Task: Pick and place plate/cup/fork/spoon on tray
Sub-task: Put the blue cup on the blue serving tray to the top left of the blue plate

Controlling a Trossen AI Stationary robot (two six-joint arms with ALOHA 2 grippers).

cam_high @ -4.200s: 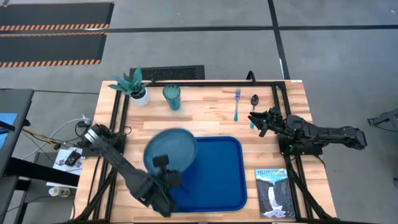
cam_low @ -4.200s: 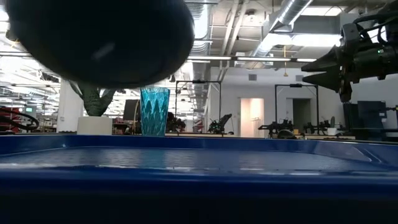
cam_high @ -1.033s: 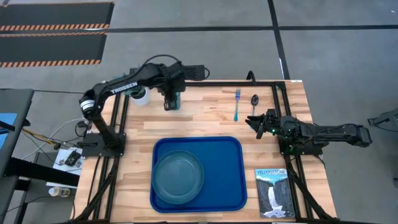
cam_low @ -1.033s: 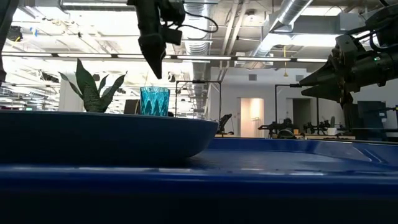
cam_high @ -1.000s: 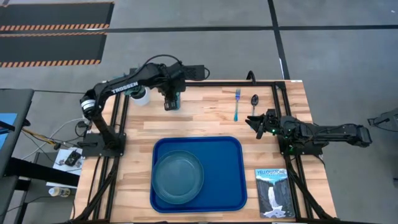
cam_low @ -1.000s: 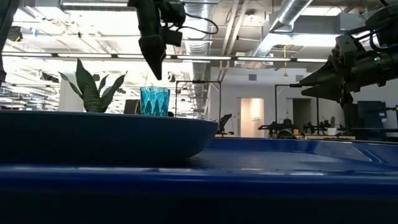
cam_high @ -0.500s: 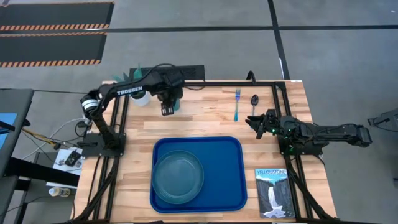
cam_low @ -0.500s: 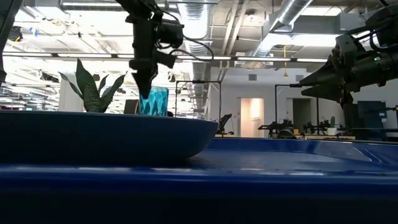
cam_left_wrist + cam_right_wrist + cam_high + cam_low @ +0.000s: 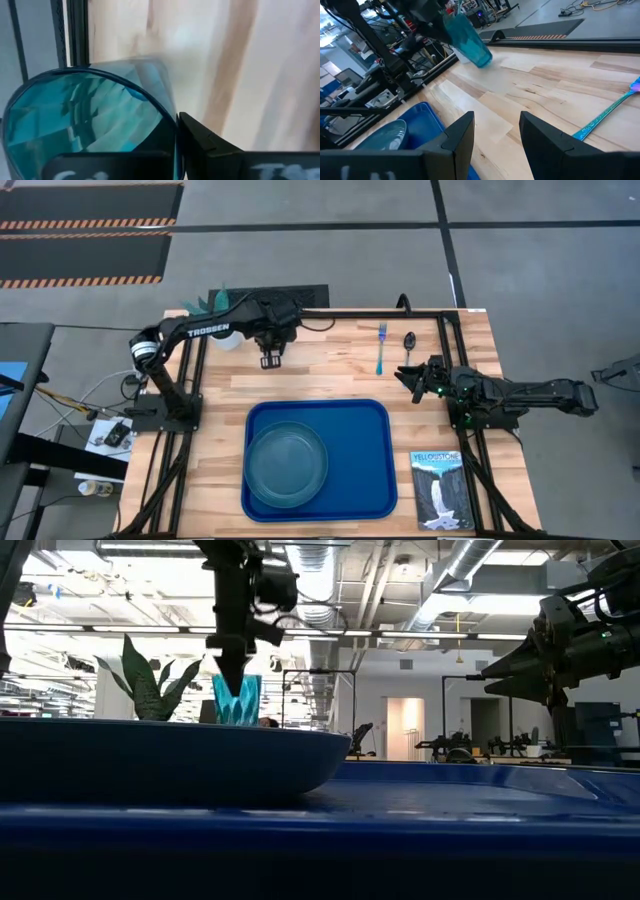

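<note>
Pale butcher-block table (image 9: 330, 375) under the overhead camera, grey floor around it, and the left gripper (image 9: 270, 358) is down at the far edge with its fingers clamped on the rim of the small translucent teal-green tumbler (image 9: 237, 700). From above that cup is all but hidden under the dark wrist. The low camera picks it up clearly, leaning rather than upright, with the gripper (image 9: 232, 675) coming down into its mouth. The left wrist camera shows one dark finger (image 9: 210, 145) outside the cup wall (image 9: 85, 117) and the rim pinched; the inner finger is hard to make out. The right wrist camera catches the cup (image 9: 467, 37) tilted above the wood.

One large bright-blue rectangular plastic tray (image 9: 365, 430) sits at the near middle, and one round teal-blue plate (image 9: 286, 464) lies inside it, left of centre. In the low view the plate's side (image 9: 170, 760) fills the left foreground and blocks the tabletop.

One slim iridescent blue-purple metal fork (image 9: 381, 347) and one spoon with a dark bowl (image 9: 408, 352) lie side by side on bare wood, far right, close together but apart. The right gripper (image 9: 413, 375) hovers just near them, fingers spread, holding nothing; part of the spoon's handle is hidden under it.

One potted teal plant (image 9: 148, 690) is mostly covered by the left arm from above. One Yellowstone book (image 9: 437, 488) lies right of the tray.
</note>
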